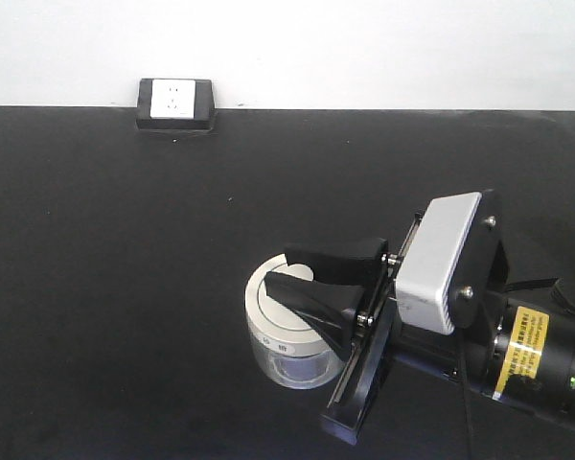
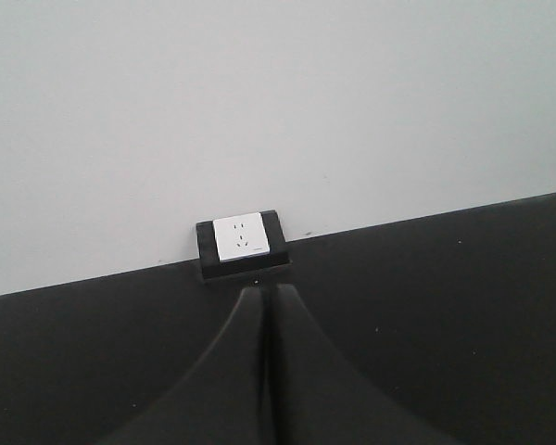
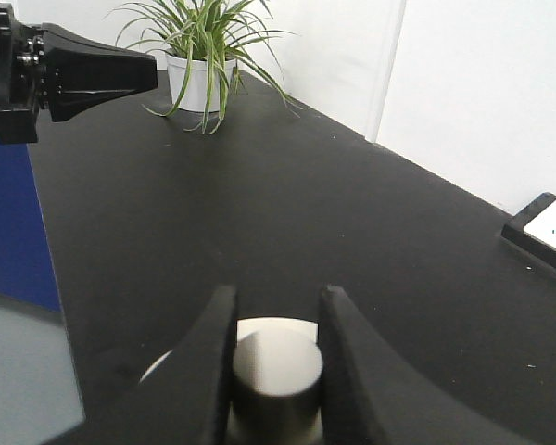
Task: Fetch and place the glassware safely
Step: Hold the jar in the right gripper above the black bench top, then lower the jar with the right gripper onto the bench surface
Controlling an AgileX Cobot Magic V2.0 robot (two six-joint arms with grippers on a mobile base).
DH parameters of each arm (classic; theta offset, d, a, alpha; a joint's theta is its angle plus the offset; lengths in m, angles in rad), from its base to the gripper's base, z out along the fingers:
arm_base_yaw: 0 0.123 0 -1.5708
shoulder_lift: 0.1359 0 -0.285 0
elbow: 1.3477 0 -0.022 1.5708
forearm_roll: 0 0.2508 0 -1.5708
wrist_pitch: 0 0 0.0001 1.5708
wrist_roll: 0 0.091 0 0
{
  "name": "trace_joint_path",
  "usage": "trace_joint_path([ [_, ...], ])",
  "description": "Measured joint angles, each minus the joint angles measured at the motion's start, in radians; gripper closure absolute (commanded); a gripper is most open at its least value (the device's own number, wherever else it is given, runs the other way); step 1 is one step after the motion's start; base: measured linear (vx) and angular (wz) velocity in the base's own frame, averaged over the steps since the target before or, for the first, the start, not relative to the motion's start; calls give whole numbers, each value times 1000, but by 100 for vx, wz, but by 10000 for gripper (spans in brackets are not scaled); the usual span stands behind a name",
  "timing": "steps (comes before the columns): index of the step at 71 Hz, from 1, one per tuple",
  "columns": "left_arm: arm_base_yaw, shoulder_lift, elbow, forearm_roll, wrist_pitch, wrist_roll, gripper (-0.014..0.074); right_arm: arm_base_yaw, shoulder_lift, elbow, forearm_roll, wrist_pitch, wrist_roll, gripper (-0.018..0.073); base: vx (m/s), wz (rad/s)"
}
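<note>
We see right hand (image 3: 278, 311) pinched narrow on knob (image 3: 276, 366) of cream lid (image 1: 262, 307); glass jar (image 1: 289, 362) held upright in the air above black counter (image 1: 115, 287), beneath hand; left hand (image 2: 269, 371) fingers pressed together, holding nothing, pointing toward wall socket (image 2: 243, 239) at counter's back edge; potted plant (image 3: 199, 56) at far corner.

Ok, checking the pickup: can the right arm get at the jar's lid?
Likely yes: the right tool straddles the knob on the jar's lid, fingers seemingly pressed against it, nothing between.
</note>
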Motion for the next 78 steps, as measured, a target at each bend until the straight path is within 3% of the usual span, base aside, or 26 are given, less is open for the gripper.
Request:
trace_joint_path([
  [24,0,0,0,0,0,0,603,0,0,0,27,13,3,559,0,0],
  [36,0,0,0,0,0,0,603,0,4,0,126,52,-69,559,0,0],
  [49,0,0,0,0,0,0,603,-11,59,0,317,46,-212,559,0,0],
  [62,0,0,0,0,0,0,603,-119,156,0,402,-95,-272,559,0,0],
  [70,0,0,0,0,0,0,603,-219,222,0,394,-207,-256,559,0,0],
  [78,0,0,0,0,0,0,603,-329,296,-7,323,-311,-219,559,0,0],
])
